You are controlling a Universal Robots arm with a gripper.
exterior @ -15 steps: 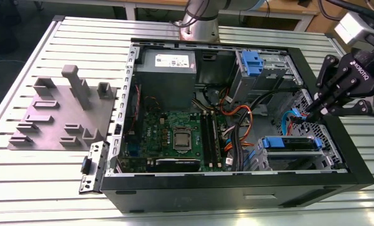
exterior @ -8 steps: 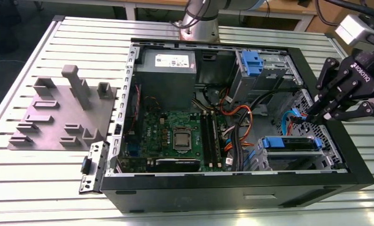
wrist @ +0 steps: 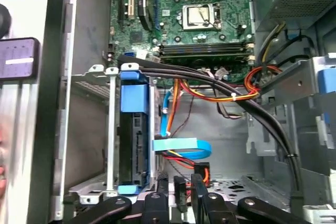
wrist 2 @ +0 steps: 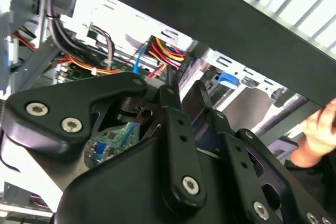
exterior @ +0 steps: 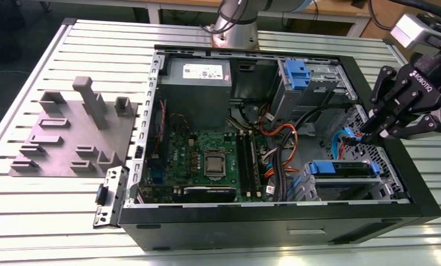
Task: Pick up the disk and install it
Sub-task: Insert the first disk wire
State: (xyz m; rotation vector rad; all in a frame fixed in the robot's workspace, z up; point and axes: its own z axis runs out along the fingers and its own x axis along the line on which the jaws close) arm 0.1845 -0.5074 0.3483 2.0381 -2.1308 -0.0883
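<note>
The disk (exterior: 344,169) lies in the drive cage at the near right corner of the open computer case (exterior: 279,227), framed by its blue carrier. In the first wrist view the disk (wrist: 134,135) shows edge-on, dark between blue end pieces, inside the metal cage. My gripper (exterior: 366,134) hangs over the case's right wall, just above and behind the disk, its fingers partly open. In the first wrist view the fingertips (wrist: 164,188) sit close beside a flat blue cable (wrist: 181,148). Nothing shows between the fingers (wrist 2: 169,98) in the second wrist view.
Motherboard (exterior: 205,160) fills the case floor, with the grey power-supply box (exterior: 198,75) behind it and another blue carrier (exterior: 298,75) in the upper bay. Orange and black cables (wrist: 220,90) cross near the cage. A grey fixture block (exterior: 72,133) stands on the table. A person's hand (wrist 2: 320,129) is close by.
</note>
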